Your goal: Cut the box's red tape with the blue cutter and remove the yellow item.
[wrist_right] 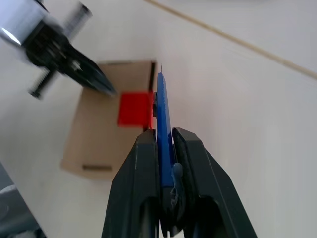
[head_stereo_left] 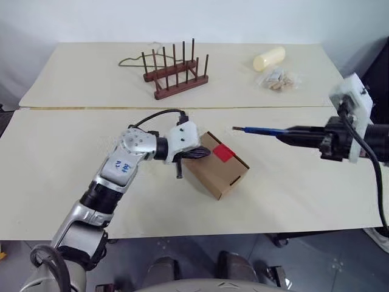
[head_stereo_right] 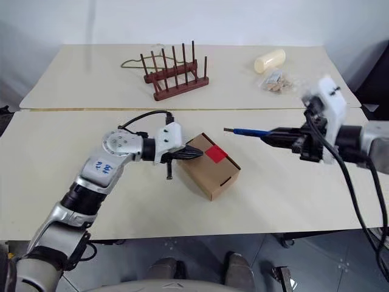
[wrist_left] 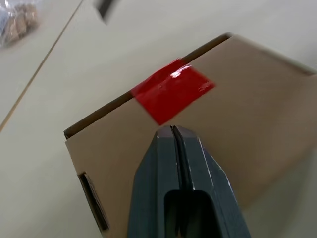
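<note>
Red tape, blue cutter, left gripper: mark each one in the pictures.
red tape (wrist_left: pixel 171 94): left wrist view, middle of the patch.
blue cutter (wrist_right: pixel 163 126): right wrist view, middle of its shaft.
left gripper (head_stereo_right: pixel 196 153): right eye view, at the shut fingertips over the box.

No words, brands or numbers can be read on the box (head_stereo_left: pixel 217 165), its red tape (wrist_left: pixel 172 91) or the blue cutter (wrist_right: pixel 163 127). The one marking is a small blue print on the left forearm's white shell (head_stereo_left: pixel 122 165), behind the jaws, too small to make out.
</note>
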Controlling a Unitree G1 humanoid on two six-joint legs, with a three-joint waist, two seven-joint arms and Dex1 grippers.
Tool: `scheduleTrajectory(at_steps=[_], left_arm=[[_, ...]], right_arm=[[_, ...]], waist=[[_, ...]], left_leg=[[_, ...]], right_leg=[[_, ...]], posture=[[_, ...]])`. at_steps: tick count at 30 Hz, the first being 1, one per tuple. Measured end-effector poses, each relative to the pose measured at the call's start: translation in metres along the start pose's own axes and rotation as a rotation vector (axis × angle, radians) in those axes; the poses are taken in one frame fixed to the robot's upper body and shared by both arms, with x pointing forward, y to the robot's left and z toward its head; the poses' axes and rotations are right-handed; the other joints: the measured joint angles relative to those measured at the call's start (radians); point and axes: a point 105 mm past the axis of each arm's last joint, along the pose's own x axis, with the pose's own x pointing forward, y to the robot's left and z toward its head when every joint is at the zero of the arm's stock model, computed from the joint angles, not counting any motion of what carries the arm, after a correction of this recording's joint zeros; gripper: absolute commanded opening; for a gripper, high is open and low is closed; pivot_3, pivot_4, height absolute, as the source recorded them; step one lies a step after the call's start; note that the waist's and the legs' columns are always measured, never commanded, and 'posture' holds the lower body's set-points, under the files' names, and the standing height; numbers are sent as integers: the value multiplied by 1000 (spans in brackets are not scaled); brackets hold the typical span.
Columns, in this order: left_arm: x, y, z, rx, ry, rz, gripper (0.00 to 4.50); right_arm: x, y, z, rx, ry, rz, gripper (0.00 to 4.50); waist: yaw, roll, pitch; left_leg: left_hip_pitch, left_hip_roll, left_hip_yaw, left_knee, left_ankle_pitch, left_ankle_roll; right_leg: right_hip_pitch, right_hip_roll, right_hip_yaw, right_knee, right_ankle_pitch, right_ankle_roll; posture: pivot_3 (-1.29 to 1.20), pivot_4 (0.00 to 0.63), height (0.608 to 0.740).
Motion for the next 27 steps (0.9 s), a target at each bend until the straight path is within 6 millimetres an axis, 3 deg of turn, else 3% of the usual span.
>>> scheduleTrajectory(at_steps=[5, 16, 27], left_arm=[[4, 0, 0, -20, 1, 12, 15], [-1, -4, -1, -89, -1, 47, 15], [-7, -5, -5, -162, -4, 64, 15]], right_arm=[[17, 5, -1, 41, 22, 15, 150], [30, 5, -6, 84, 39, 6, 150], [39, 3, -31, 101, 106, -23, 150]], waist=[[4, 0, 0], [1, 0, 0], [0, 0, 0]], left_leg=[[-1, 0, 0, 1, 0, 0], [0, 0, 0, 1, 0, 0], [0, 0, 0, 1, 0, 0]], right_leg=[[0, 0, 0, 0, 0, 0], [0, 0, 0, 2, 0, 0], [0, 0, 0, 2, 0, 0]], posture=[[0, 150, 740], [0, 150, 740], [0, 150, 740]])
